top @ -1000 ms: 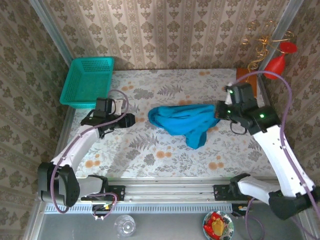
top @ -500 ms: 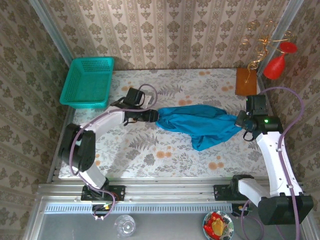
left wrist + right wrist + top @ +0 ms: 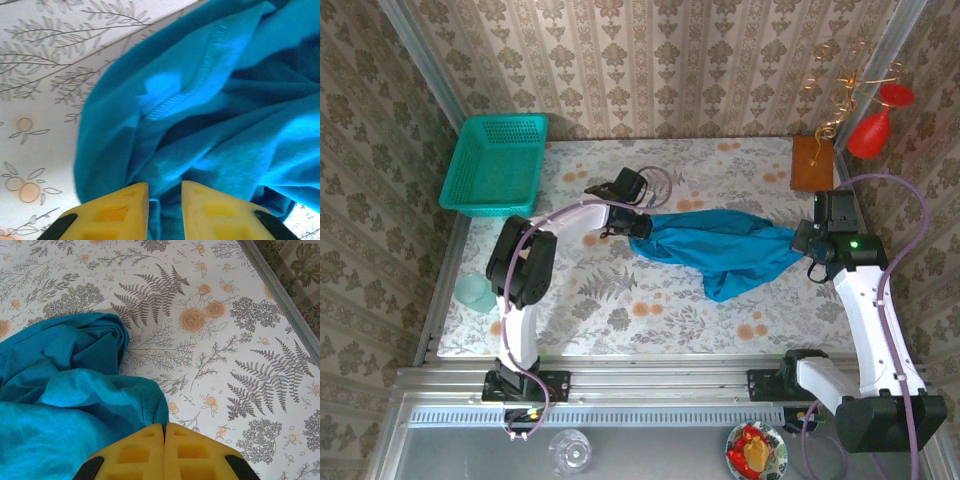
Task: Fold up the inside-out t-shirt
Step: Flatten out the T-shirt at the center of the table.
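Note:
The inside-out t-shirt (image 3: pixel 720 245) is a blue-teal cloth stretched in a bunched band across the middle of the floral table. My left gripper (image 3: pixel 638 222) is at its left end. In the left wrist view the yellow fingers stand a little apart with folds of the t-shirt (image 3: pixel 210 100) between them, so my left gripper (image 3: pixel 165 192) is not yet shut on the cloth. My right gripper (image 3: pixel 798 240) holds the shirt's right end. In the right wrist view its tips (image 3: pixel 164 429) meet on a pinched edge of the t-shirt (image 3: pixel 65 390).
A teal mesh basket (image 3: pixel 495 165) sits at the table's back left corner. A brown board (image 3: pixel 811 163) lies at the back right, with a red ornament (image 3: pixel 875 125) beyond it. A pale cup (image 3: pixel 475 292) stands by the left edge. Walls close in on three sides.
The right arm pulled the shirt's end rightward, stretching it out, then held still. My left gripper travelled right to the shirt's left end and its fingers narrowed onto the cloth.

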Robot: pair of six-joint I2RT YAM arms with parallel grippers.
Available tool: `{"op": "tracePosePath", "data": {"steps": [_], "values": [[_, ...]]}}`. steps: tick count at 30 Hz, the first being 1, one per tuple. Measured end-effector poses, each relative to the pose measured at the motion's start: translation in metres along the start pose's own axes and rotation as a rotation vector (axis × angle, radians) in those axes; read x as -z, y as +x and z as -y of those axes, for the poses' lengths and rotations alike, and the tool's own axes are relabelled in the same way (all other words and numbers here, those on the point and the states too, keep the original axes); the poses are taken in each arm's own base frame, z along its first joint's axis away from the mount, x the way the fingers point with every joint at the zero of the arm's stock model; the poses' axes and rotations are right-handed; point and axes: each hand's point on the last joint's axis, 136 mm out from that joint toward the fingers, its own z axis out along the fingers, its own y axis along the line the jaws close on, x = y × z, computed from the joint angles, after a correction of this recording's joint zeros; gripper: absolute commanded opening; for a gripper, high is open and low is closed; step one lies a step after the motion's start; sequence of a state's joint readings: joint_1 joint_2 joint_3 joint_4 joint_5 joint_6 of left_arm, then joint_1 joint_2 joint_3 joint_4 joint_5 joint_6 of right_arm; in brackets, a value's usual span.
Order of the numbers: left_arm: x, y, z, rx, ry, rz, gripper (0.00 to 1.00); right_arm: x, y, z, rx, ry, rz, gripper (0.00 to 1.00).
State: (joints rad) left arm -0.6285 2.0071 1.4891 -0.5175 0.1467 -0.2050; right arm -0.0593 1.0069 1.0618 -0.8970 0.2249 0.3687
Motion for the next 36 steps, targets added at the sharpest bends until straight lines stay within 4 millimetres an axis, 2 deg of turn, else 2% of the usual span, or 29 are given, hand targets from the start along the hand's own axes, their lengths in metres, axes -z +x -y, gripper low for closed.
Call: {"op": "tracePosePath", "data": {"steps": [8,15,18,22,26,28,30,33,36], "values": [[-0.009,0.009,-0.01,0.029,-0.069,-0.039,0.26,0.0,0.0,-0.001,-0.001,-0.006,-0.003,0.0],[-0.027,0.015,-0.014,0.041,-0.081,-0.078,0.27,0.0,0.001,-0.002,0.002,-0.014,-0.006,0.0],[-0.03,0.017,-0.015,0.044,-0.087,-0.086,0.2,0.0,0.001,-0.003,0.001,-0.019,-0.008,0.0],[-0.029,0.015,-0.018,0.048,-0.101,-0.082,0.03,0.0,0.001,-0.003,0.001,-0.019,-0.008,0.0],[-0.025,0.013,-0.022,0.055,-0.114,-0.071,0.0,0.0,0.001,-0.003,0.001,-0.019,-0.007,0.0],[-0.01,0.008,-0.027,0.071,-0.105,-0.045,0.0,0.0,-0.001,-0.003,-0.003,-0.019,-0.003,0.0],[0.013,-0.002,-0.032,0.099,-0.077,0.012,0.0,-0.001,-0.006,-0.003,-0.013,-0.02,0.001,0.0],[0.074,-0.03,-0.048,0.17,-0.01,0.169,0.0,-0.003,-0.024,-0.005,-0.041,-0.034,0.015,0.0],[0.151,-0.064,-0.073,0.239,0.063,0.38,0.0,-0.002,-0.053,-0.01,-0.093,-0.068,0.05,0.0]]}}
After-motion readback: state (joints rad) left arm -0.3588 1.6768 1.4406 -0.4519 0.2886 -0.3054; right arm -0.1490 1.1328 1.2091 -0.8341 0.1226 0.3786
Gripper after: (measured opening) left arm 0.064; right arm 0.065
